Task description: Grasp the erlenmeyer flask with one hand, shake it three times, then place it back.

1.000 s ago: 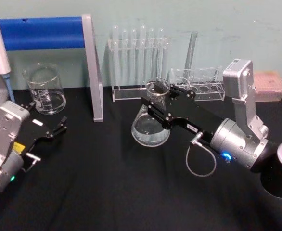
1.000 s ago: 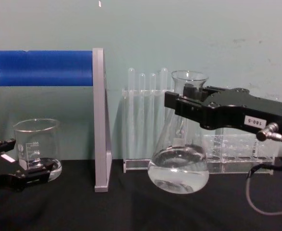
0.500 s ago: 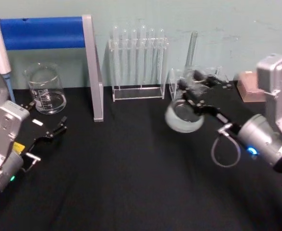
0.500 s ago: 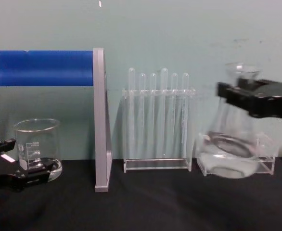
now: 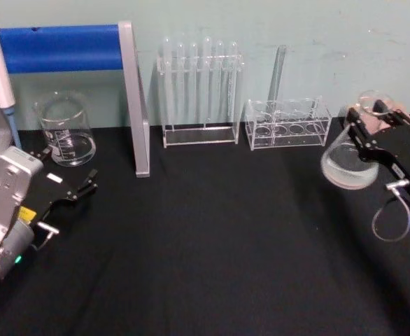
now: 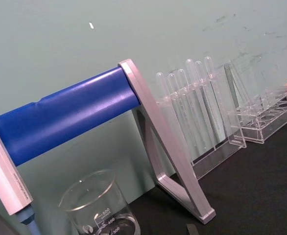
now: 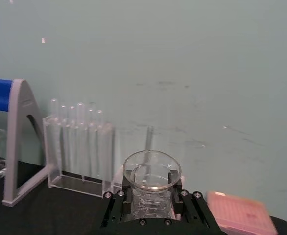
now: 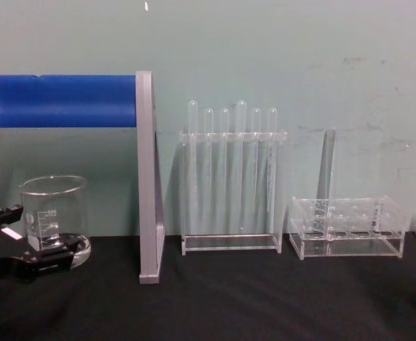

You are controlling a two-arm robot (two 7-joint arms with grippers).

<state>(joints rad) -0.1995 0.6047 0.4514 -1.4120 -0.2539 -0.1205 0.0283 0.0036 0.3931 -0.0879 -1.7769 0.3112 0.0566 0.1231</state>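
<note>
- Far right above the black cloth point(image 5: 212, 266), the right gripper point(image 5: 370, 126) clamps the erlenmeyer flask point(image 5: 346, 165) by its narrow neck; the clear glass cone widens to a pale, cloudy base
- Right wrist view looks into the round flared rim, black screw-studded jaws pressing the neck from both sides, with a pink box point(image 7: 239, 218) beyond
- Near left, the left gripper point(image 5: 86, 183) rests beside a cylindrical graduated beaker point(image 5: 66, 129), fingers parted and empty; chest view shows that gap side-on
</note>
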